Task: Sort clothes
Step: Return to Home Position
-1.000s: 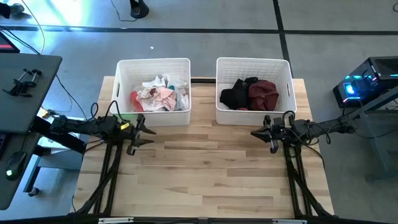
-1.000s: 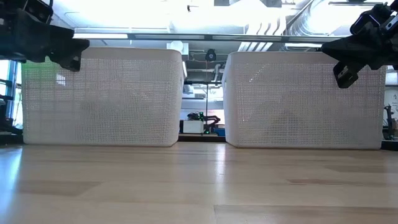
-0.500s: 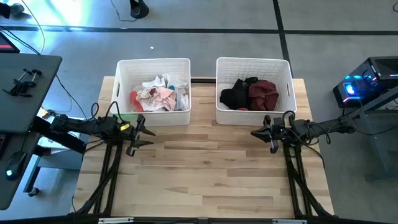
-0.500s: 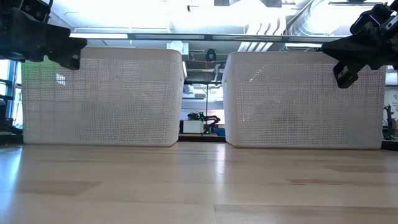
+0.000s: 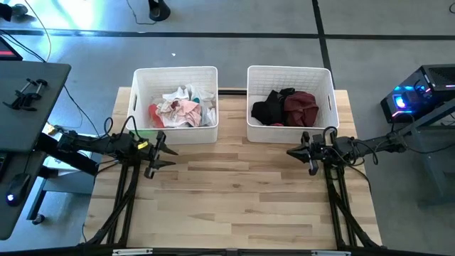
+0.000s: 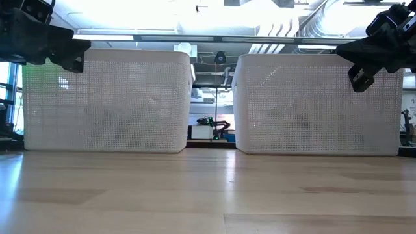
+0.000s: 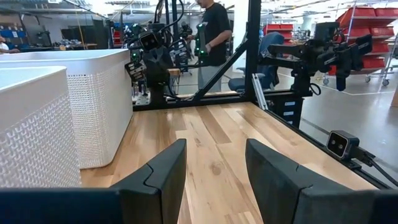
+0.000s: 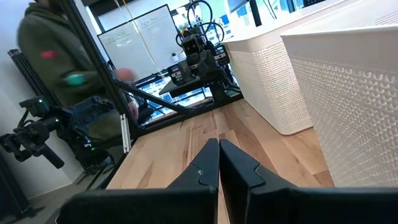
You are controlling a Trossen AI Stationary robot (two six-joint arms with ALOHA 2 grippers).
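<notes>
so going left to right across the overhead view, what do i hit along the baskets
left basket → pink and white clothes inside it → right basket → black garment → maroon garment, both inside it. Nearer row: left gripper, open → right gripper, shut.

Grey concrete floor [image 5: 234,50] is running all round the light wooden plank table [image 5: 234,199], with dark tape lines crossing it. A black desk [image 5: 32,99] is sitting off the table's left side, and a dark computer case [image 5: 416,96] is glowing blue over on the right. Bright ceiling lights [image 6: 214,8] are glaring overhead next to silver ducting [image 6: 312,23]. Red plastic storage bins [image 7: 382,31] are filling shelves, a whiteboard [image 8: 143,31] is standing at the back, and a person in a black shirt [image 7: 214,28] is standing past the table.
</notes>
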